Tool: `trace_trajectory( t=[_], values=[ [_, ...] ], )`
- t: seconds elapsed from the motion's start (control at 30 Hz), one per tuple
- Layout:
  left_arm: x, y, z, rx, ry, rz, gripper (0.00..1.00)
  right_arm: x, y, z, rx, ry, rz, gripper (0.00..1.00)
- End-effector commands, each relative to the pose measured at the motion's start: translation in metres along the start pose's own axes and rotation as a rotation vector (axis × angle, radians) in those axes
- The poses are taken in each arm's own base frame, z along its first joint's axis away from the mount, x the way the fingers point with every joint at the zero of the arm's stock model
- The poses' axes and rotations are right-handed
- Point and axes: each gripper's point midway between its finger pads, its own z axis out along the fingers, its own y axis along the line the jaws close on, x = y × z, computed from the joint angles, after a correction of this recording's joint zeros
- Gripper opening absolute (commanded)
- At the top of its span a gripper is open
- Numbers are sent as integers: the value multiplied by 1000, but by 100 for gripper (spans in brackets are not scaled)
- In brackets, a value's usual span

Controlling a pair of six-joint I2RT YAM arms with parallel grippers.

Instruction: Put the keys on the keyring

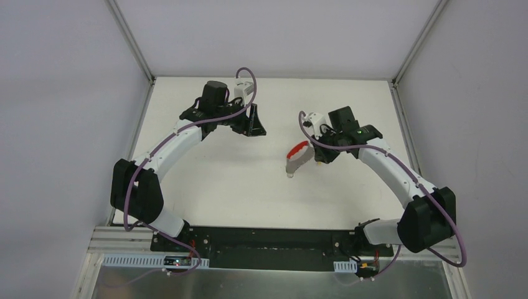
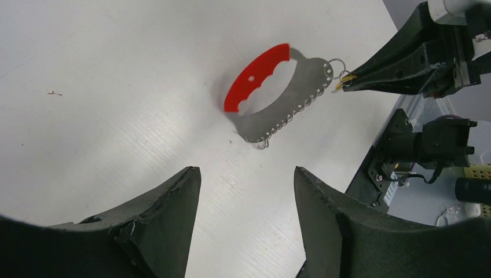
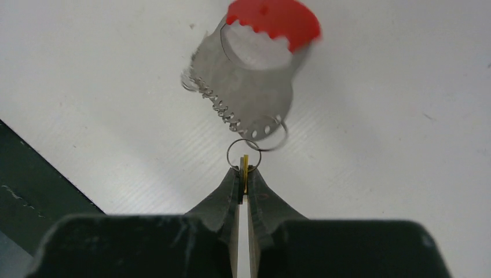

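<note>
Keys: one bunch. It reads as a flat grey metal fan with a red curved band along its top edge. There is a scalloped cutout just under the red, and one small hole in the band itself. A row of tiny loops runs along the opposite edge; they are too small to count. In the right wrist view the red end is blurred.

The bunch is right of centre over the white table, with a shadow beneath it. I cannot tell if it lies flat.

Rings: one wire ring at the right gripper's tips, linked to a second through the fan's corner. A third small one hangs at the far end of the loop row.

Yellow piece: one, thin, seen edge-on.

Right gripper: fingers pressed together, pinching the yellow piece, just beside the fan's corner.

Left gripper: fingers spread wide with nothing between them, well apart from the keys, on the left side of the table.

Arms: two.
</note>
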Motion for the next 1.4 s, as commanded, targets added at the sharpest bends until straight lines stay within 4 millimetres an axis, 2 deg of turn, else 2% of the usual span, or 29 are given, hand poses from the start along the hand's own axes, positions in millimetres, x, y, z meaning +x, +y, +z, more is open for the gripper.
trace_trajectory(
  t=[0.0, 0.27, 0.6, 0.77, 0.93, 1.13, 1.3, 1.37],
  values=[
    [-11, 0, -8, -24, -15, 48, 61, 33, -19, -9, 98, 90, -28, 0],
    [-10, -1, -8, -19, -1, 42, 62, 74, -49, 8, 156, 264, 7, 0],
    [-8, -3, -9, -10, 12, 40, 62, 104, -94, 33, 242, 469, 74, 0],
    [-9, -1, -14, -35, 4, 47, 62, 115, -120, 40, 316, 541, 83, 12],
    [-14, 12, -25, -125, -19, 66, 63, 120, -139, 41, 372, 564, 100, 25],
    [-22, 29, -39, -219, -53, 57, 64, 125, -150, 42, 396, 563, 126, 31],
    [-29, 46, -51, -272, -81, 9, 65, 128, -160, 38, 415, 570, 146, 44],
    [-32, 51, -56, -276, -92, -3, 72, 129, -163, 35, 424, 569, 152, 50]
  ],
)
